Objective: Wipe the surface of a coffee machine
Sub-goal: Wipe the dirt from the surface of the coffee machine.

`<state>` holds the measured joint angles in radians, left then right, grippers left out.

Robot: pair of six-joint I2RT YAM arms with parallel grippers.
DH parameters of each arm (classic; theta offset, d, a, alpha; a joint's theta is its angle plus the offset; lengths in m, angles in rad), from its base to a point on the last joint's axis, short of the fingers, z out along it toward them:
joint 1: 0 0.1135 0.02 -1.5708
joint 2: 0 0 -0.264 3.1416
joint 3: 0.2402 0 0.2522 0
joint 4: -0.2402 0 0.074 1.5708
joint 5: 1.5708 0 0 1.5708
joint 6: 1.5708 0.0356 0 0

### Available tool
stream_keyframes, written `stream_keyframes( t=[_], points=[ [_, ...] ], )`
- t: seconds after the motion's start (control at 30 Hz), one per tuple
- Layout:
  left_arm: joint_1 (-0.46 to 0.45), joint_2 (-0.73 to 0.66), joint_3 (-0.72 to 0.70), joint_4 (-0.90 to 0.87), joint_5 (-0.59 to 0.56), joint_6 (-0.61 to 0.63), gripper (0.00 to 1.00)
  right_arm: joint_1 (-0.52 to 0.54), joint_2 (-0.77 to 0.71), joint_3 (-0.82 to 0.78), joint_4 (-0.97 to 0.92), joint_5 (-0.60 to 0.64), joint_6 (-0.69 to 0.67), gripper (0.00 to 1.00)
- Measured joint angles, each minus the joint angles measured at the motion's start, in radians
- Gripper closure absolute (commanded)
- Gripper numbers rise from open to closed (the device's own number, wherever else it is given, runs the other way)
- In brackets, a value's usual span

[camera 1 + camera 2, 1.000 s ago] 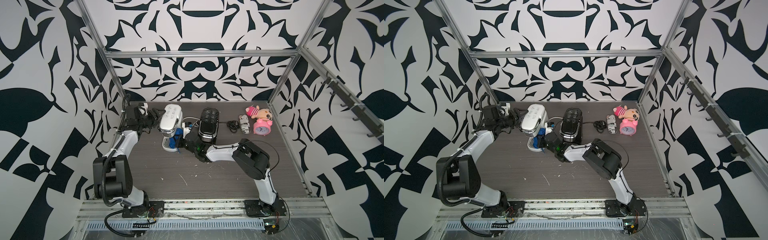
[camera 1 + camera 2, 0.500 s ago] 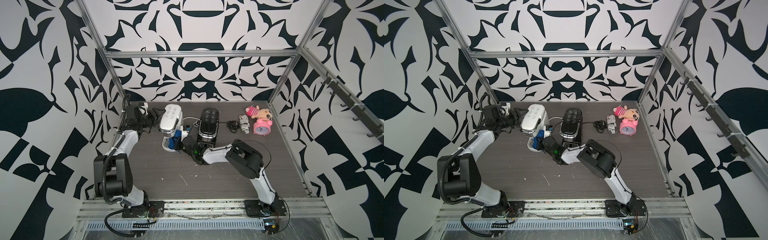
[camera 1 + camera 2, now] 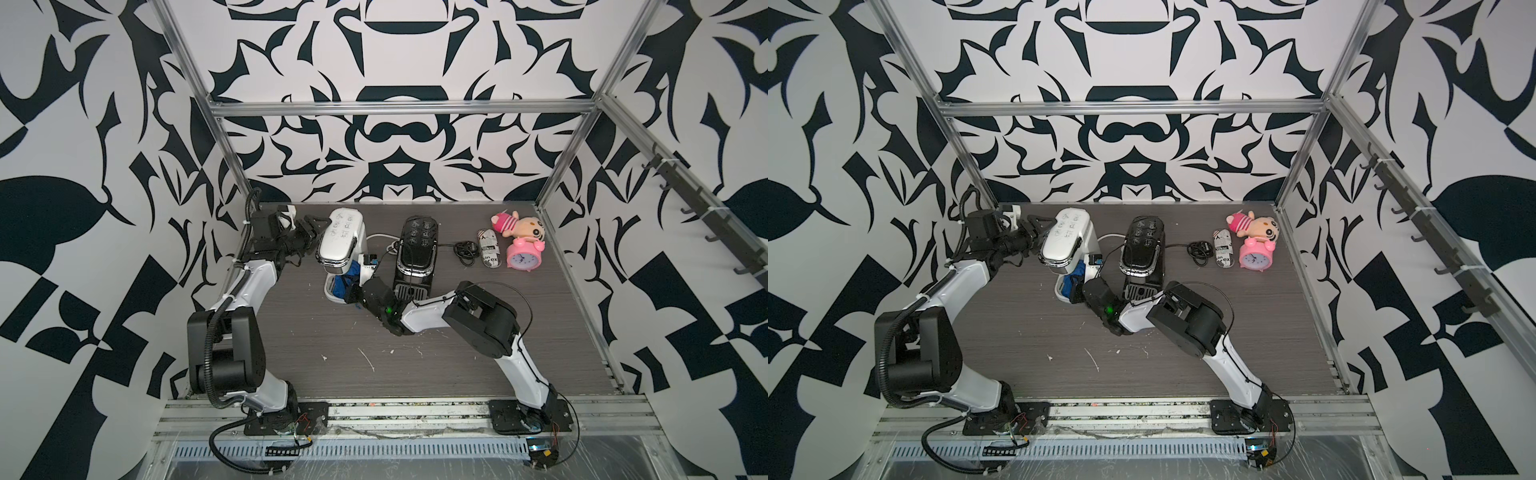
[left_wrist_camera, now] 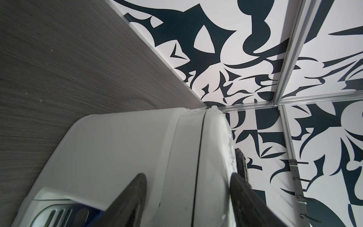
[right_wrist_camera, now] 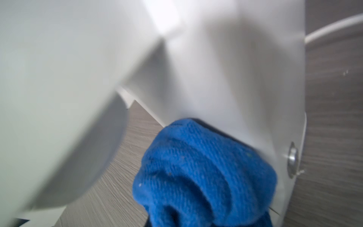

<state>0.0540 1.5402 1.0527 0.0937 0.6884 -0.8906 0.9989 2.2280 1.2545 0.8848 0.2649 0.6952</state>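
Observation:
A white coffee machine stands at the back left of the table. My left gripper is open at its left side, one dark fingertip low on the side wall and one at the top edge. A bunched blue cloth presses against the machine's lower body near the base. My right gripper is shut on the blue cloth, which hides its fingers in the right wrist view.
A black coffee machine stands just right of the white one, above my right forearm. Further right lie a coiled black cable, a printed cylinder, a plush doll and a pink alarm clock. White scraps dot the table.
My right arm's elbow has swung to the left while the cloth stayed at the white machine's lower part. The left arm has not moved.

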Motion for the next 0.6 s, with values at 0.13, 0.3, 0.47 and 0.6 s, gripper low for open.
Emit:
stream_keyframes(
  t=[0.13, 0.3, 0.47, 0.6],
  points=[
    [0.000, 0.000, 0.000, 0.000, 0.000, 0.000, 0.31, 0.004, 0.000, -0.006, 0.086, 0.028, -0.025, 1.00],
    [0.000, 0.000, 0.000, 0.000, 0.000, 0.000, 0.31, 0.006, 0.011, -0.017, 0.139, 0.047, -0.061, 1.00],
    [-0.002, 0.000, 0.000, 0.001, 0.000, 0.000, 0.31, 0.010, 0.056, 0.013, 0.176, 0.057, -0.077, 1.00],
    [-0.003, 0.003, 0.000, 0.007, -0.002, -0.001, 0.31, 0.014, 0.115, 0.065, 0.189, 0.044, -0.078, 1.00]
  ],
)
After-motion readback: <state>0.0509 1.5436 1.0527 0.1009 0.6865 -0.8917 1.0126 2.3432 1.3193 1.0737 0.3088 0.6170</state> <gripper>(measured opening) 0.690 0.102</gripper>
